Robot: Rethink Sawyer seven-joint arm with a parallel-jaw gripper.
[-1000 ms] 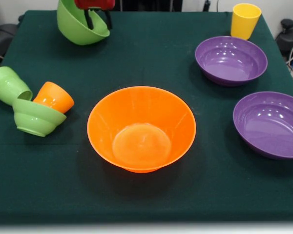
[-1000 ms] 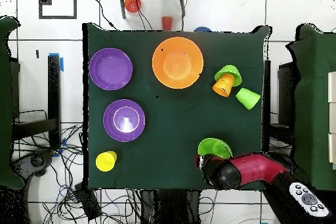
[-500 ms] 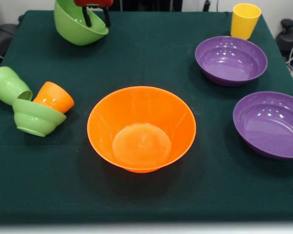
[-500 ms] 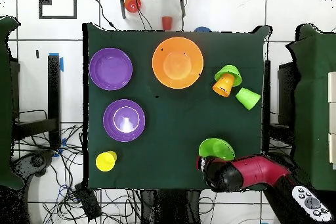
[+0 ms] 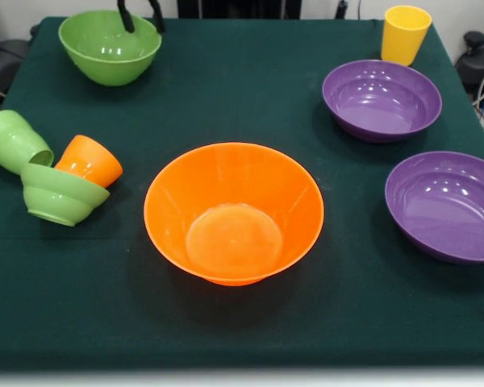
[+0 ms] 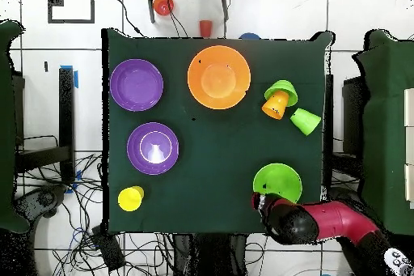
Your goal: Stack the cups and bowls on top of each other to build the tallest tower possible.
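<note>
Your gripper [image 5: 141, 16] hangs with its fingers spread apart over the far rim of the green bowl [image 5: 110, 47], which sits upright near a table [image 5: 242, 105] corner, while the big orange bowl [image 5: 234, 212] stands mid-table, empty.

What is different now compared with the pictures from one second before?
The medium green bowl was tilted and held up by the gripper; now it sits upright on the table, a little further out toward the corner. The gripper has let go and its open fingers rise above the bowl's rim. The orange bowl, both purple bowls, the yellow cup and the small green and orange group stayed in place.
</note>
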